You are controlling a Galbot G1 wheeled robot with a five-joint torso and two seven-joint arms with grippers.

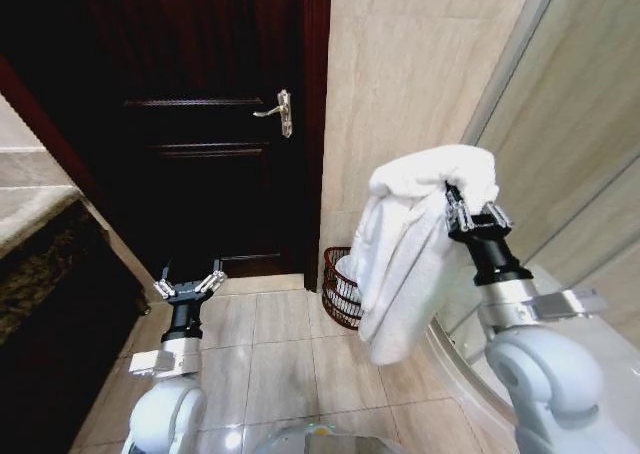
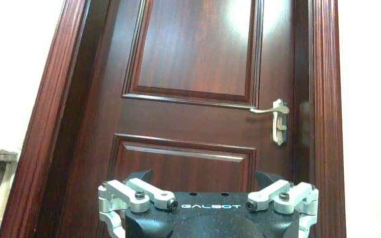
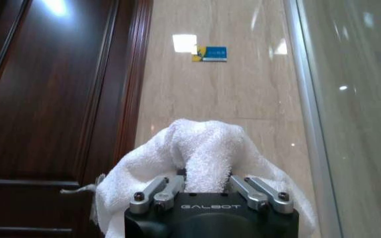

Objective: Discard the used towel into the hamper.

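Door (image 1: 200, 124) of dark reddish wood filled the ten-to-twelve o'clock part of the head view, panelled, with a metal lever handle (image 1: 278, 111) near its right edge. Beside it at one o'clock rose a beige tiled wall (image 1: 400, 84), and at three o'clock a glass shower panel (image 1: 580, 144) slanted away in a pale frame. Pale floor tiles (image 1: 270, 354) spread from the door's foot toward six o'clock. At nine o'clock a dark stone bench (image 1: 40, 274) edged the scene.

The white towel (image 1: 405, 254) hung at about three o'clock from centre, bunched at the top and draping down in long folds. The right gripper (image 1: 470, 214) was raised on its arm, jaws clamped on the towel's upper fold; in the right wrist view the cloth (image 3: 204, 158) bulged up between the closed fingers (image 3: 160, 191) and spilled to both sides.

The hamper (image 1: 340, 289), a reddish-brown wire basket, stood on the floor at the foot of the tiled wall, just right of the door frame at about five o'clock from centre, its right side hidden behind the hanging towel. White cloth showed inside it.

The left gripper (image 1: 189, 286) was held low at seven o'clock, over the floor tiles before the door, jaws spread wide and holding nothing; the left wrist view showed its fingers (image 2: 134, 196) apart, facing the door and handle.
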